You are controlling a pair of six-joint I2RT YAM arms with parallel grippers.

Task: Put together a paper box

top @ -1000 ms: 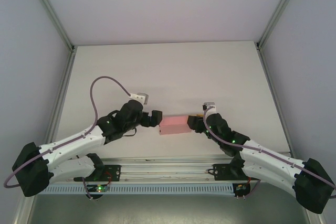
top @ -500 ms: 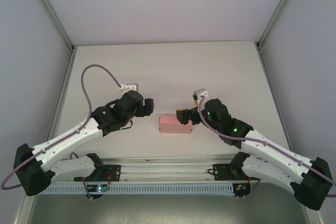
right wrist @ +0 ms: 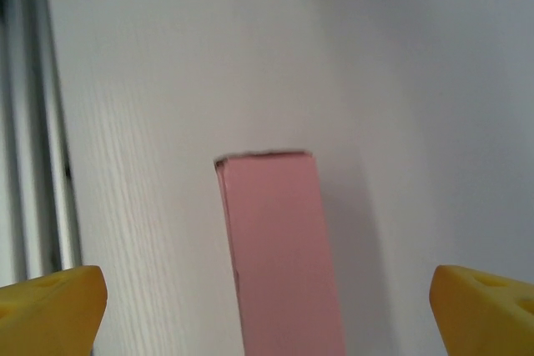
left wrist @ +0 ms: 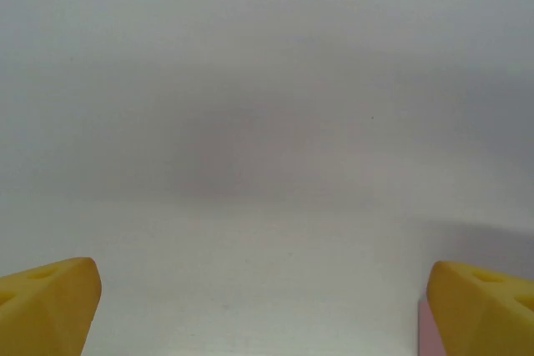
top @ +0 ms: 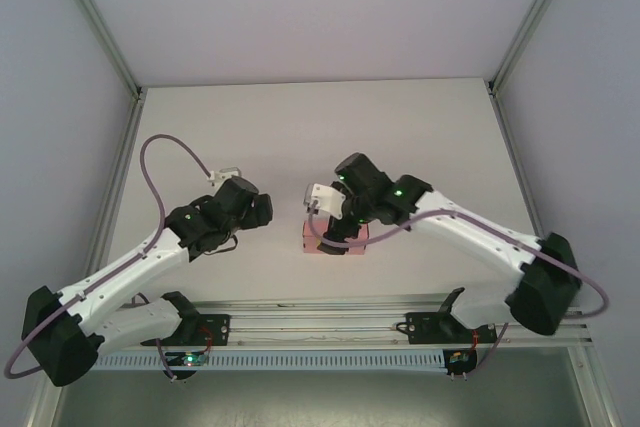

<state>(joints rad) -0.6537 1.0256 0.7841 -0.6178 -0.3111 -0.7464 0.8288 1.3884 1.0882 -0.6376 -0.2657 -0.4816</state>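
So, right jaws: wide open and gripping nothing, with the yellow fingertips sitting in the two bottom corners of the right wrist view.
Between the tips: the paper box, folded into a small pink block. It runs from mid-frame down toward the wrist and touches neither tip as far as I can tell.
Left jaws: also wide open and empty, tips over bare bench, off to the box's left in the top view.
Box spot: it lies on the bench near the front edge, roughly midway between the two arms. From above, the box is partly hidden under the right wrist.
Handling guess: thin hollow card, so super light. The walls probably cave if squeezed hard, and the smooth faces likely skate on the bench.
Where to grab: I'd pinch across the two long side walls, close to a folded edge or an end where the card is stiffer. Keep the squeeze gentle and stay off the middle of a broad face.
Unknown: can't see how the end flaps sit, so a tucked tab might pop when it's lifted.
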